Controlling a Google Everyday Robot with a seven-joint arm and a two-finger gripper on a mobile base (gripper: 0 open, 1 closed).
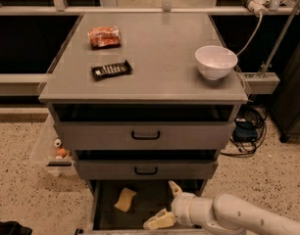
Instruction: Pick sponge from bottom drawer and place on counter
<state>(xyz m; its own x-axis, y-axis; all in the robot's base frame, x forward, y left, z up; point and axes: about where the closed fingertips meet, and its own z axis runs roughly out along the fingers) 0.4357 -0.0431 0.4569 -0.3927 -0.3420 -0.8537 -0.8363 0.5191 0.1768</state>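
Note:
The pale yellow sponge [125, 199] lies in the left part of the open bottom drawer [145, 212], on its dark floor. My gripper [167, 205] reaches into the drawer from the lower right, its fingers spread apart and empty, with one fingertip [173, 187] up near the middle drawer and the other low at the drawer's front. The sponge is to the gripper's left, not touching it. The grey counter [155, 53] tops the cabinet above.
On the counter lie a red-orange snack packet [104, 36], a black candy bar [112, 69] and a white bowl [215, 61]. Two upper drawers with black handles [145, 135] are shut. A clear bin [54, 146] stands left of the cabinet; cables lie right.

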